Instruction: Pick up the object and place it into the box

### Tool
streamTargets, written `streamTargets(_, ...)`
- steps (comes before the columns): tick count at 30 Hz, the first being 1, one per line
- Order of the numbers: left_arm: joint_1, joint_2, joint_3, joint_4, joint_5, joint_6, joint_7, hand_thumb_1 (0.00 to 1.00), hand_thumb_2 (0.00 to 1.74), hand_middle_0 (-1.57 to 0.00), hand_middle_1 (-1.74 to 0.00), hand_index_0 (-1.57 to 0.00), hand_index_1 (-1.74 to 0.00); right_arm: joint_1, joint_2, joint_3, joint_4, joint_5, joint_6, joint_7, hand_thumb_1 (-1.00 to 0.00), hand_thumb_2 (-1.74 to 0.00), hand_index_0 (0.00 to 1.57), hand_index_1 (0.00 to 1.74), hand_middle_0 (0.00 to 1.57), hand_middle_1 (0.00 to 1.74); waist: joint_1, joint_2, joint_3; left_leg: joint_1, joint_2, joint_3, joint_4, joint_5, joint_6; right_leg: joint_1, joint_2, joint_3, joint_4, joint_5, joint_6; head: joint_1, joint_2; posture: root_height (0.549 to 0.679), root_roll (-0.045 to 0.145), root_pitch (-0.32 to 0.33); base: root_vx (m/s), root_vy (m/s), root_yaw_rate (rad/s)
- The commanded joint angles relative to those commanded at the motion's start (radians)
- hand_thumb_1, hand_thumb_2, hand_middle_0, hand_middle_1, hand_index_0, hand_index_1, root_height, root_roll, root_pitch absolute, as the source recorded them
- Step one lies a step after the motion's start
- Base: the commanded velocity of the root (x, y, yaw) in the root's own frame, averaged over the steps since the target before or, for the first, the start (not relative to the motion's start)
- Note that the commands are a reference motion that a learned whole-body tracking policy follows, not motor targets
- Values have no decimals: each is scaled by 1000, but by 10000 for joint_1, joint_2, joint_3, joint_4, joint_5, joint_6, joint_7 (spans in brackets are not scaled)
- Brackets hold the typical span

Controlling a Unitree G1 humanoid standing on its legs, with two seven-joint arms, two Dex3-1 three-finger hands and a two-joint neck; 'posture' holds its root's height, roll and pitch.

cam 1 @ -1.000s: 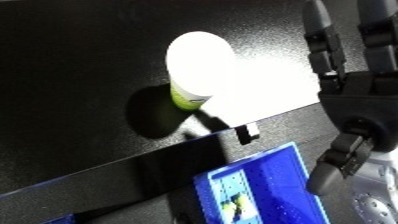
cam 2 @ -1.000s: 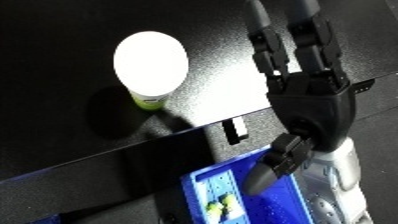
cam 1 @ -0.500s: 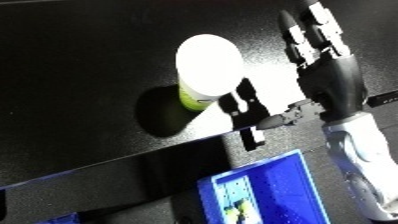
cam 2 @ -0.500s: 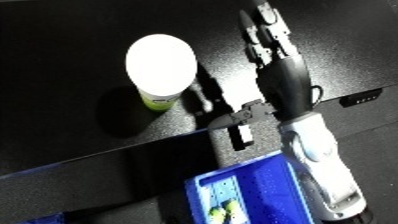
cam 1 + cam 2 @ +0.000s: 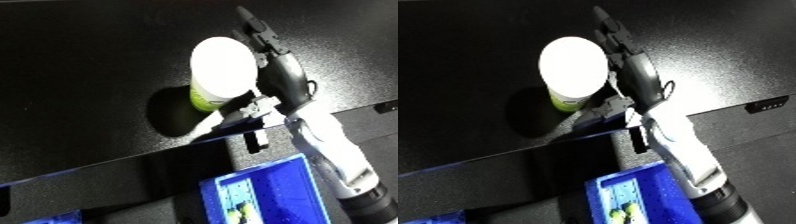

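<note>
A tub with a white round lid (image 5: 222, 67) and a yellow-green body (image 5: 204, 102) stands upright on the black table (image 5: 89, 60). My right hand (image 5: 286, 82) lies along the tub's right side, its fingers (image 5: 616, 37) straight and pointing away from me, close against the lid's rim. The thumb (image 5: 244, 112) reaches in at the tub's near side. Nothing is curled round the tub, so the hand is open. The blue bin (image 5: 266, 192) sits below the table's front edge at the lower right. My left hand shows in neither view.
The table's front edge (image 5: 133, 162) runs slantwise across the lower half, with a dark ledge beneath it. Small yellow-green items (image 5: 235, 215) lie inside the bin. My white forearm (image 5: 333, 155) crosses above the bin. Open table surface spreads left of and behind the tub.
My right hand has swung left from well right of the tub to lie against its right side, thumb coming in near its base. The camera has shifted; the tub stays put.
</note>
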Motion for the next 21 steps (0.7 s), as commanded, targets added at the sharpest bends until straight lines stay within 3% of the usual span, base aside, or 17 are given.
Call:
streamTargets(11, -11, -127, -129, -217, 61, 239, 167, 0, 0, 0, 0, 0, 0, -473, 643, 604, -177, 159, 473, 60, -550, -957, 864, 957, 864, 957, 105, 85, -7, 29, -43, -34, -15, 3, -5, -7, -18, 62, 68, -67, -38, 355, -46, 619, 54, -10, 22, -1, 35)
streamTargets(17, 27, -167, -128, -233, 79, 234, 185, 0, 0, 0, 0, 0, 0, -345, 756, 595, -385, 163, 491, 7, -850, -1479, 1334, 1479, 1334, 1479, 74, 85, -5, 53, -39, -19, -26, 4, -10, -11, 7, 101, 93, -90, -47, 395, -75, 619, 56, -9, 24, -1, 7)
streamTargets(21, 83, -146, -103, -223, 70, 191, 137, 0, 0, 0, 0, 0, 0, -157, 674, 492, -607, 33, 261, -17, -850, -1479, 1334, 1479, 1334, 1479, 10, 73, 0, 55, -22, 2, -16, -7, -17, -33, 33, 131, 120, -101, -44, 374, -39, 619, 56, -8, 24, -3, -19)
